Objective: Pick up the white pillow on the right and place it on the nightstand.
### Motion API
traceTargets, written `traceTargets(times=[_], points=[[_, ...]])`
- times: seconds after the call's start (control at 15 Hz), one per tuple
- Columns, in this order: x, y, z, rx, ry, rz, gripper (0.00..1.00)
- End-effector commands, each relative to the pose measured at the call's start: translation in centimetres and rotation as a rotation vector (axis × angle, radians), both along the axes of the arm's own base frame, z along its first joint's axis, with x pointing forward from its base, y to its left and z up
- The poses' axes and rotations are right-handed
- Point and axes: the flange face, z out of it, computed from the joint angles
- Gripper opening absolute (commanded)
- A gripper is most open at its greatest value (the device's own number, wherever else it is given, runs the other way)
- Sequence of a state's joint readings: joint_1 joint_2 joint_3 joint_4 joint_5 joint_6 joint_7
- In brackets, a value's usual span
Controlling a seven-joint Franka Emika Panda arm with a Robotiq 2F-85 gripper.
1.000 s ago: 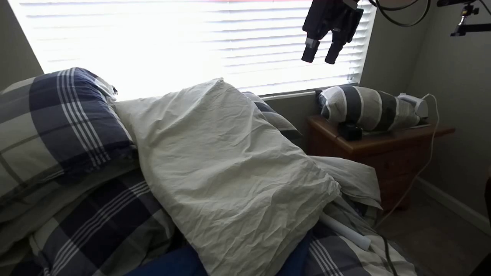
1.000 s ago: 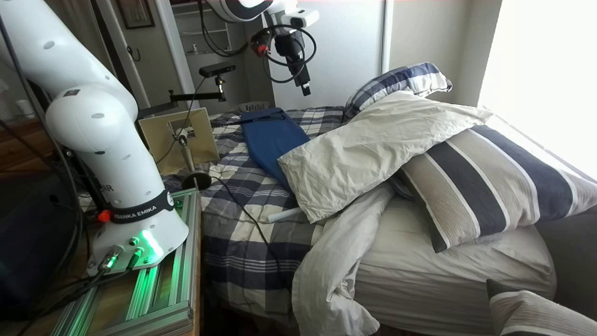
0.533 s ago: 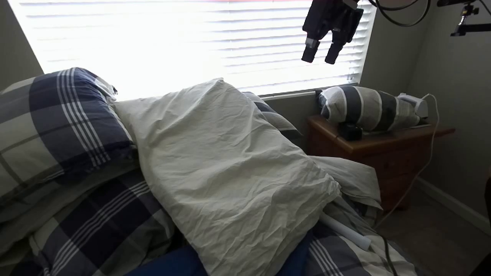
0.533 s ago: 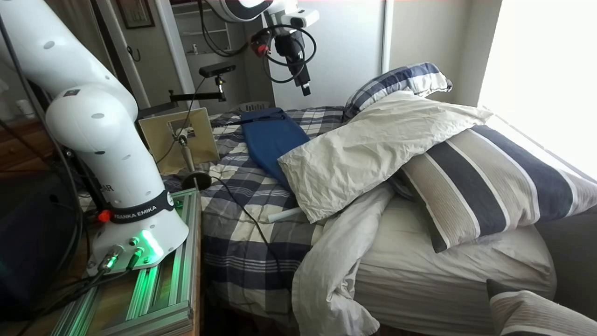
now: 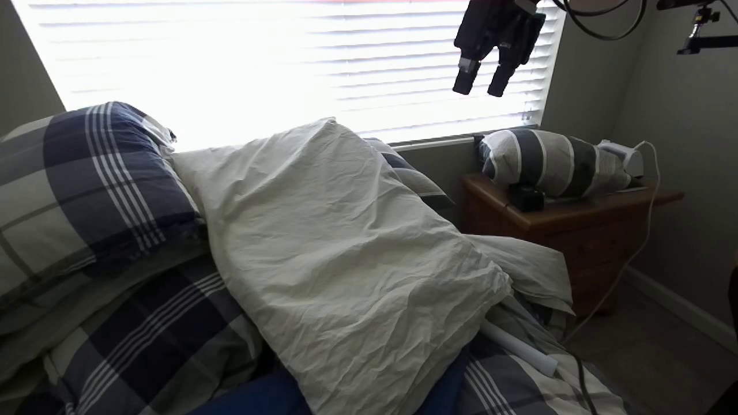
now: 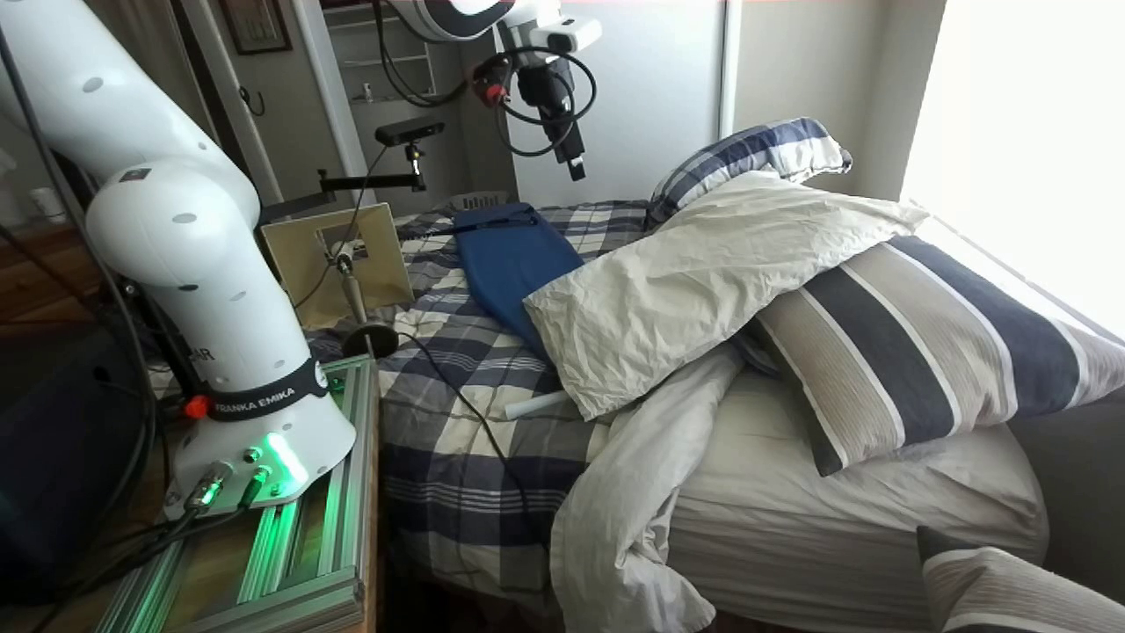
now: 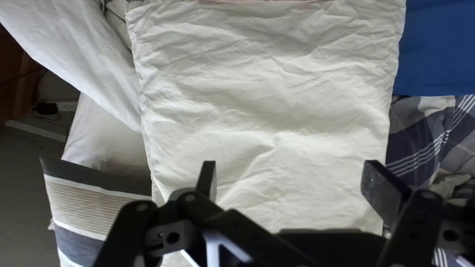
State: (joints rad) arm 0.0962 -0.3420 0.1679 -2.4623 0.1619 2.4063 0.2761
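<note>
The large off-white pillow (image 5: 340,242) lies slanted across other bedding on the bed; it also shows in an exterior view (image 6: 694,281) and fills the middle of the wrist view (image 7: 267,92). My gripper (image 5: 480,86) is open and empty, high above the bed and apart from the pillow; it also shows in an exterior view (image 6: 576,163). In the wrist view the spread fingers (image 7: 289,167) have the pillow's wrinkled surface below and between them. The brown wooden nightstand (image 5: 588,248) stands in the corner beyond the bed. A striped pillow covers much of its top.
The striped pillow (image 5: 553,161), a small black box (image 5: 526,197) and a white corded device (image 5: 625,158) are on the nightstand. A plaid pillow (image 5: 109,178) lies beside the white one. Another striped pillow (image 6: 932,343) lies partly under it. A white tube (image 6: 536,404) pokes out below.
</note>
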Motion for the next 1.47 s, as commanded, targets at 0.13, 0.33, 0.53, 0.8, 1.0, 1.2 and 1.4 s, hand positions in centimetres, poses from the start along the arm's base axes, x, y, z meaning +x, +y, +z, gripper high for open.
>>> traceTargets(times=[0.13, 0.33, 0.53, 0.8, 1.0, 1.2, 1.4], points=[[3.9, 3.3, -1.2, 0.11, -0.016, 0.033, 1.0], [7.1, 3.6, -3.4, 0.127, -0.042, -0.002, 1.0], [8.9, 5.8, -5.6, 0.085, -0.045, 0.0, 1.0], [12.0, 4.1, -9.1, -0.052, -0.091, 0.028, 1.0], [14.3, 0.0, -10.9, -0.11, -0.094, 0.004, 1.0], [16.3, -4.1, -12.8, -0.124, -0.078, -0.05, 1.0], [17.8, -7.1, -15.6, -0.106, -0.064, -0.059, 1.0]])
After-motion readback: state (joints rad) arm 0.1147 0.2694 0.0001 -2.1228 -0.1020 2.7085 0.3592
